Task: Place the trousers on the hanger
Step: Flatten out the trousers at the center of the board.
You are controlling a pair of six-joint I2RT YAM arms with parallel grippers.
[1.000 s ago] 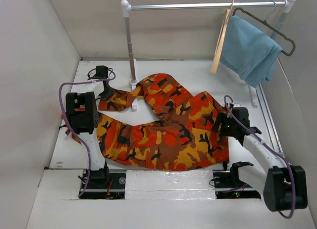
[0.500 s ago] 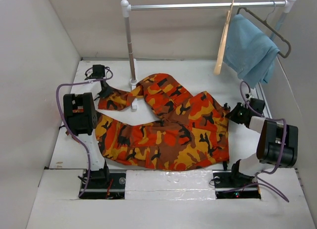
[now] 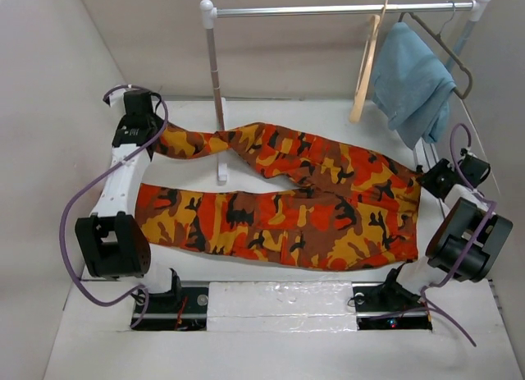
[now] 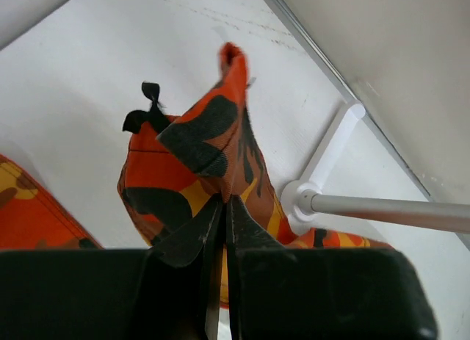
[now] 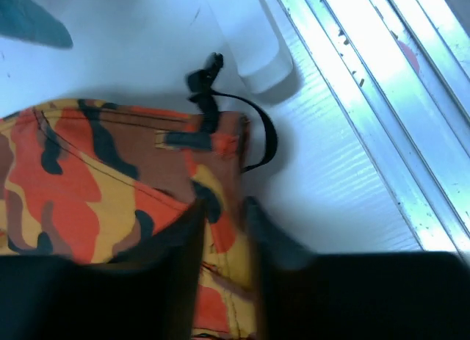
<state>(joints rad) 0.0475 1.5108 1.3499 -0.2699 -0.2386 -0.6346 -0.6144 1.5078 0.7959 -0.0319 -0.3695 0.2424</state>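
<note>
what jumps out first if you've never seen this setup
The bright camouflage trousers dominate, spread mostly flat across the middle of the table. The left gripper pinches one leg end at the far left, and the right gripper holds the waist at the right edge. Behind them, the wooden hanger hangs from the rail beside a blue cloth.

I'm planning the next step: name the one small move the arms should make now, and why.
Probably lay the raised leg end out to the left and let it go, while the right arm keeps the waist low. The left end effector is shut on a cuff and the right end effector on the waistband, but the cuff is lifted and only the rest of the trousers lies flat on the table, below the wooden hanger on the rail.
</note>
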